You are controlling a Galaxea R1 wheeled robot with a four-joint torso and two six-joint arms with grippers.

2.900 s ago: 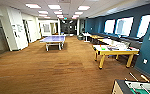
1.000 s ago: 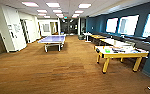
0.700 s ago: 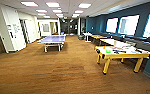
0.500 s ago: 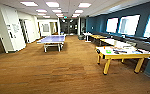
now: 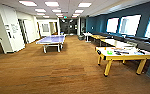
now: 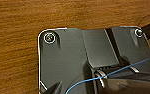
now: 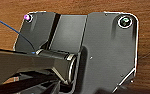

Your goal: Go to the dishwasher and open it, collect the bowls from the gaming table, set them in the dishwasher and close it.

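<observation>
So right now I'm basically just driving, and my read is that this is the "collect the bowls" leg of the job. No dishwasher in front of me, so I can't say from here whether it's been opened.

Going left to right across the head view: a white wall with a grey panel (image 5: 8, 31) and doorways on the far left, then the blue table-tennis table on white legs (image 5: 51, 39) sitting mid-room on the brown wood-look floor (image 5: 53, 72). Further right is the long white-topped gaming table with the yellow edge and yellow legs (image 5: 123, 57), parked in front of the dark blue wall with the bright windows (image 5: 129, 25). On that surface there's a small light green bowl (image 5: 109, 52) towards its near end, plus some dark bits beside it that I can't identify. I can't pick out an orange bowl at this range, too blurry.

Both wrist views look straight down at the floor past the robot's own dark plate, so for the left pincer and the right pincer I honestly can't tell whether they're wide or narrow. Nothing looks to be carried.

What it calls for next, I reckon: swing right, roll up square to the long side of that surface, stop close enough to reach the green bowl without clipping the yellow leg.
</observation>
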